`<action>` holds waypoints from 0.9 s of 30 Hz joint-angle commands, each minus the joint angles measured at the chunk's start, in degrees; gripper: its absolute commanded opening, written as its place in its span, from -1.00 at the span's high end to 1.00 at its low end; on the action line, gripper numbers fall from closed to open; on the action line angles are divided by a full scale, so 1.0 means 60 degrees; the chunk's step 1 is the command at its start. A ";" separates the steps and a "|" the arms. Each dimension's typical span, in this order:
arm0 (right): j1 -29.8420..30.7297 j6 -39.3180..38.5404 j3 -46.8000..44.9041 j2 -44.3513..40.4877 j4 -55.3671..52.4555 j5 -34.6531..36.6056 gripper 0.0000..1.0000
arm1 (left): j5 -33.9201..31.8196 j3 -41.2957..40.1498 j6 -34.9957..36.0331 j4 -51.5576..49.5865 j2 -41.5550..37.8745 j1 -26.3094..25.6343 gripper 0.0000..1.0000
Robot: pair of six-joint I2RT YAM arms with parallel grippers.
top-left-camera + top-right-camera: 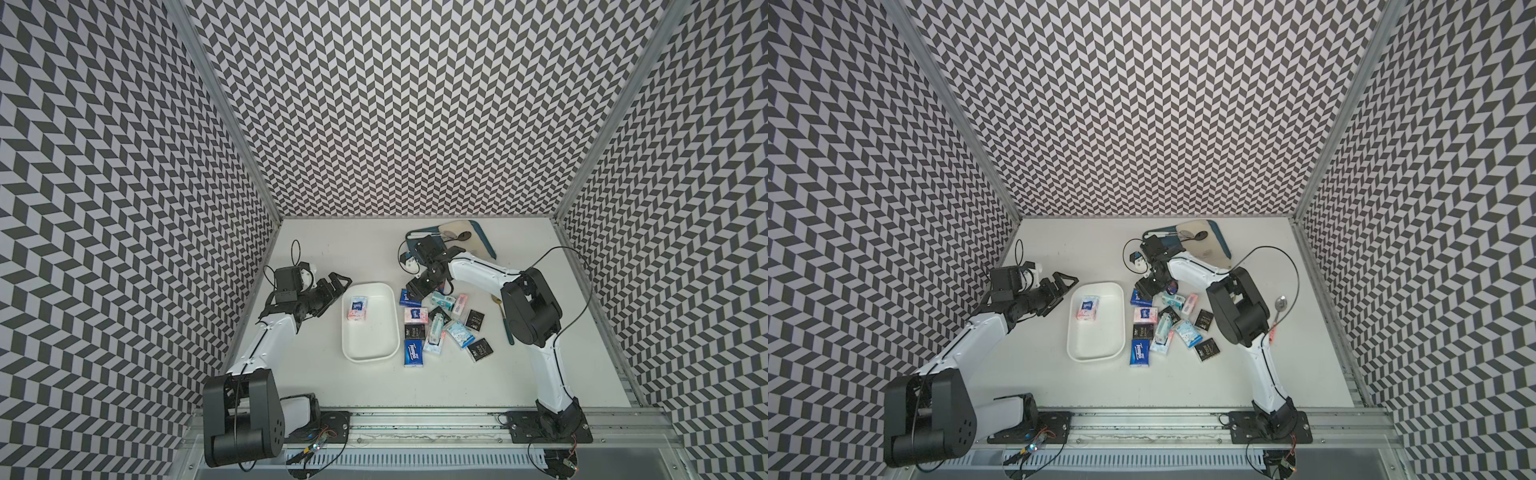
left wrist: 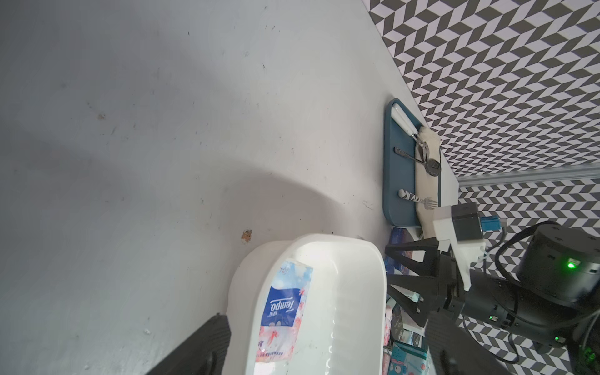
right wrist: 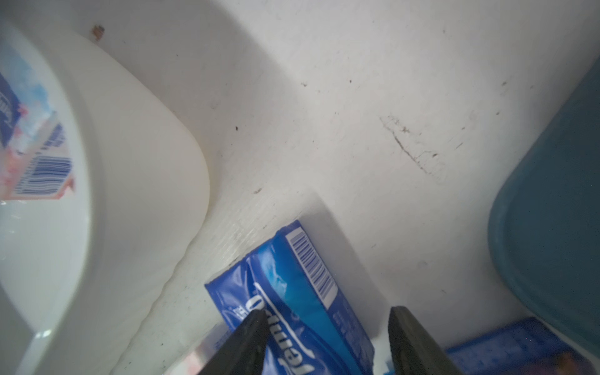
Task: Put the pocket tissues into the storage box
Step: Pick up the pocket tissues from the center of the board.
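Across the white surface (image 1: pixel 478 386) in both top views, we see the storage box (image 1: pixel 368 358) (image 1: pixel 1096 358) holding one pink-white Tempo packet (image 1: pixel 358 308) (image 1: pixel 1088 309), while the other pocket tissues (image 1: pixel 459 333) lie loose in a cluster just beside its right side. The left jaws stand wide open and empty near the box's far left corner; the right jaws hang over a dark blue Tempo packet (image 1: pixel 404 296) (image 1: pixel 1136 296) at the cluster's far end, near the blue tray (image 1: pixel 487 243). From the left wrist, we see the pink-white packet (image 2: pixel 282 308) lying flat inside the box (image 2: pixel 341 242), with the tray (image 2: pixel 399 168) of cutlery (image 2: pixel 409 156) beyond. From the right wrist, we see the right jaws parted astride the dark blue packet (image 3: pixel 292 292), which rests on the surface; one fingertip (image 3: pixel 256 324) overlaps its face, the other stands clear of its edge, so nothing is gripped.
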 commanded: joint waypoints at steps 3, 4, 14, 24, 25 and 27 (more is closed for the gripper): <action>0.0034 0.0186 -0.0317 0.0072 0.0332 -0.0289 -0.13 | 0.0175 -0.0033 0.0106 -0.0090 -0.0163 0.0041 -0.98; 0.0034 0.0246 -0.0364 0.0085 0.0374 -0.0297 -0.06 | 0.0186 -0.0030 0.0102 -0.0090 -0.0163 0.0037 -0.98; -0.0165 0.1768 -0.0816 0.0059 0.0781 -0.0319 0.69 | 0.0238 -0.0029 0.0051 -0.0090 -0.0163 0.0041 -0.98; -0.0835 0.5350 -0.2318 -0.1483 0.2718 -0.1446 0.99 | 0.0276 -0.0095 -0.0019 -0.0012 -0.0221 0.0041 -0.98; -0.0867 0.5694 -0.2547 -0.1762 0.3020 -0.1473 1.00 | 0.0278 -0.0113 -0.0049 0.0032 -0.0228 0.0037 -0.98; -0.0876 0.6314 -0.2934 -0.2262 0.3516 -0.1441 1.00 | 0.0316 -0.0175 -0.0120 0.0134 -0.0261 0.0034 -0.98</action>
